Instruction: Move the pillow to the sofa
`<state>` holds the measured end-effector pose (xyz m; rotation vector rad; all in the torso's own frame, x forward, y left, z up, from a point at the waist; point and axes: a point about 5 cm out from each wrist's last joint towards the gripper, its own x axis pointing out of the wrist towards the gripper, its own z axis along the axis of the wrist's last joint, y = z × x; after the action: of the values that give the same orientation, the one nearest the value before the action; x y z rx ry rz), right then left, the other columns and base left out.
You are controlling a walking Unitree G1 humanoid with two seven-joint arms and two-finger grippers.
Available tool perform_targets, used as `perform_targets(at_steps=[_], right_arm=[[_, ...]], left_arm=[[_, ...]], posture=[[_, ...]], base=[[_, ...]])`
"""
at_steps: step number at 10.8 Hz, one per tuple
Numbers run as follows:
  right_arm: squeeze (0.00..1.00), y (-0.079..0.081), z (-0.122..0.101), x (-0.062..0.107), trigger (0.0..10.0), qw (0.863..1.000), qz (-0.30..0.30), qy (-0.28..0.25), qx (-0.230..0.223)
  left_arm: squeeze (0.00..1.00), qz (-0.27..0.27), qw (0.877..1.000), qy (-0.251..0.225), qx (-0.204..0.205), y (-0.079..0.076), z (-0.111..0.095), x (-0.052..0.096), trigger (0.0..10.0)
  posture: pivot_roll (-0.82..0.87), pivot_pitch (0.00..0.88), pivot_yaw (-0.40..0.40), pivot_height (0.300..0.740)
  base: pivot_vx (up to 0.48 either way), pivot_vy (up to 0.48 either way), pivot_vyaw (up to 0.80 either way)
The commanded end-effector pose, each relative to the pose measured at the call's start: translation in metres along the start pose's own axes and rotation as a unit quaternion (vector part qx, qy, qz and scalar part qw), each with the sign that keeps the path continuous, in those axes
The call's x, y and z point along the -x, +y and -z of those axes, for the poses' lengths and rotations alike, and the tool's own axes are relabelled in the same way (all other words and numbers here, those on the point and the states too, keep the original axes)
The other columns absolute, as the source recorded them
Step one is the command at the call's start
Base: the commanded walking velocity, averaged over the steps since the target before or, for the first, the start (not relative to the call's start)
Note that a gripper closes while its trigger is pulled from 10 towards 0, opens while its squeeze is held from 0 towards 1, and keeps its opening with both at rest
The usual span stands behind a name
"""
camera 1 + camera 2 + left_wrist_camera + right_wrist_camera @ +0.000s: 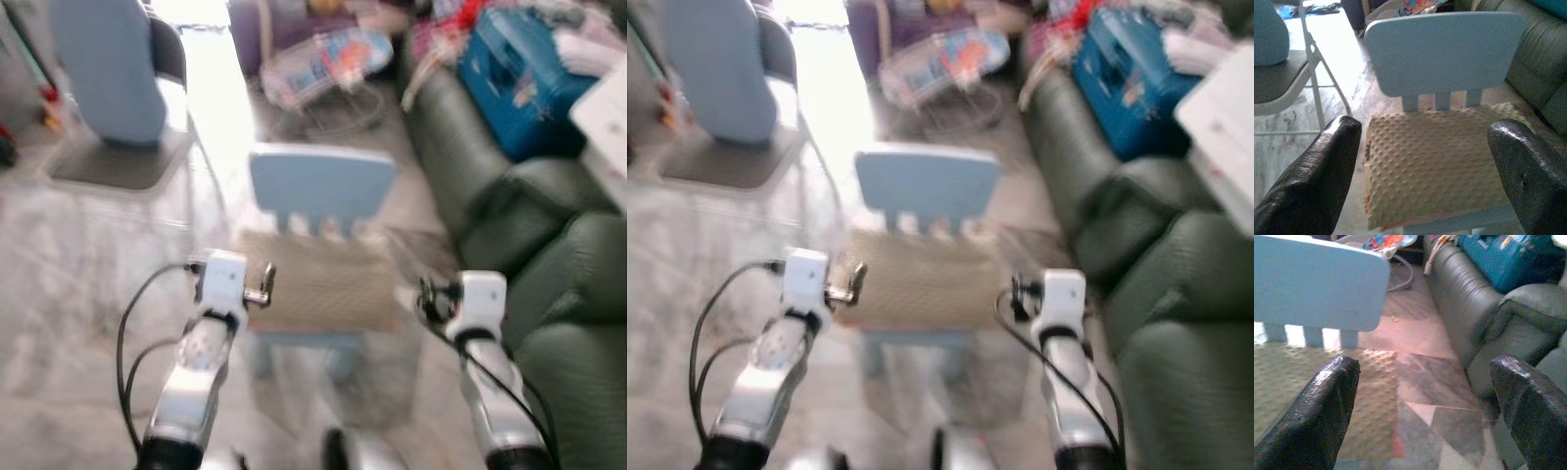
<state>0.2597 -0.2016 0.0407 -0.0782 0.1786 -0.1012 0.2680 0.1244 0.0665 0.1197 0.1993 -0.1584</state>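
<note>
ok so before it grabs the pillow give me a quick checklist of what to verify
1. Beige bumpy foam pillow lies flat on the seat of the small light blue chair: ok.
2. Left gripper open, pillow between its fingers' line of sight: ok.
3. Right gripper open, aimed past the pillow's edge toward the floor: not ok.
4. Grippers touching pillow: not yet, both apart from it.
5. Dark green leather sofa close on the robot's right: ok.
6. Free sofa seat: the blue case clutters the far end; near cushions look bare: ok.
</note>
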Motion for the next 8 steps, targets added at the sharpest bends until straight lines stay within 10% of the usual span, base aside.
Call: perform_targets(at_steps=[1,5,8], right_arm=[[0.0,0.004,0.001,0.001,10.0,1.0,-0.003,-0.001,-0.004],[0.0,-0.011,0.019,0.038,10.0,1.0,-0.007,0.019,-0.013],[0.0,-0.011,0.019,0.032,10.0,1.0,-0.001,0.019,-0.019]], left_arm=[[0.0,-0.022,1.0,0.009,-0.02,0.011,0.007,0.005,10.0],[0.0,-0.101,0.99,0.024,-0.093,0.056,0.026,0.046,10.0],[0.0,-0.098,0.991,0.017,-0.094,0.05,0.02,0.039,10.0]], posture=[[-0.01,0.086,-0.058,0.74],[0.0,0.084,-0.033,0.74],[0.0,0.078,-0.006,0.74]], base=[[0.0,0.0,0.0],[0.0,0.0,0.0],[0.0,0.0,0.0]])
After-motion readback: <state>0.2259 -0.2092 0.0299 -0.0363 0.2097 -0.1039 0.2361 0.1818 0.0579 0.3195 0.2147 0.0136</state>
